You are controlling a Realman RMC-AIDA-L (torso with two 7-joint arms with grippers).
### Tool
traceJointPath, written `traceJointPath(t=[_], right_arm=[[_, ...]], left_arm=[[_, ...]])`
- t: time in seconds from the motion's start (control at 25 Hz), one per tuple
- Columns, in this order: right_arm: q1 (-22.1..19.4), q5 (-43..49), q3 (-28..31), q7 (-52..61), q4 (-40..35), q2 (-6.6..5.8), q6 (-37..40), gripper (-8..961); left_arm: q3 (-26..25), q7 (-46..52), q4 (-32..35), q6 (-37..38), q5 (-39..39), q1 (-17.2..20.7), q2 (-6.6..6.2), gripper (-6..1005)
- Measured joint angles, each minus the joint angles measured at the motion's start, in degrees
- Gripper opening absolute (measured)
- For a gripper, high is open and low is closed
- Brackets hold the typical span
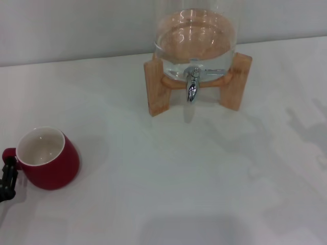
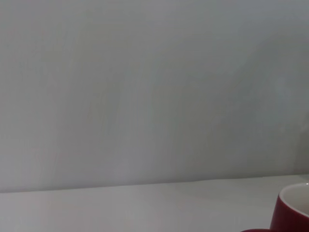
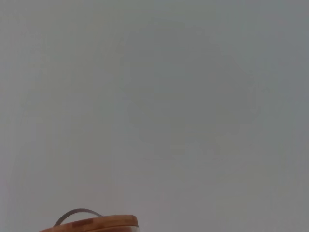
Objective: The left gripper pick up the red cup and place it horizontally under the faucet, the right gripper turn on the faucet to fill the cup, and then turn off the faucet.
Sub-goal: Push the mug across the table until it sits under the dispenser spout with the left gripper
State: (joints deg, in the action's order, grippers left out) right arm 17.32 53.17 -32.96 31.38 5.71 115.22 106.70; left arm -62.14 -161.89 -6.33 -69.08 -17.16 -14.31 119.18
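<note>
One white table (image 1: 168, 184), pale wall (image 2: 145, 87)

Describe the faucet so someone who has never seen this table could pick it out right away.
Start at the clear glass water jar on its wooden stand at the far side of the white table. At the jar's lower front, between the stand's two legs, sits the faucet. It is the only shiny metal thing there, a small chrome tap with its spout pointing down.
</note>
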Motion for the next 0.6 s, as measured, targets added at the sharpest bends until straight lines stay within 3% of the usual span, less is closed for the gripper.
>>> traceJointPath(t=[0.6], right_arm=[[0.0, 0.0, 0.0, 0.0, 0.1, 0.00, 0.5, 843]], left_arm=[[0.0, 0.0, 0.8, 0.9, -0.2, -0.8, -0.02, 290]])
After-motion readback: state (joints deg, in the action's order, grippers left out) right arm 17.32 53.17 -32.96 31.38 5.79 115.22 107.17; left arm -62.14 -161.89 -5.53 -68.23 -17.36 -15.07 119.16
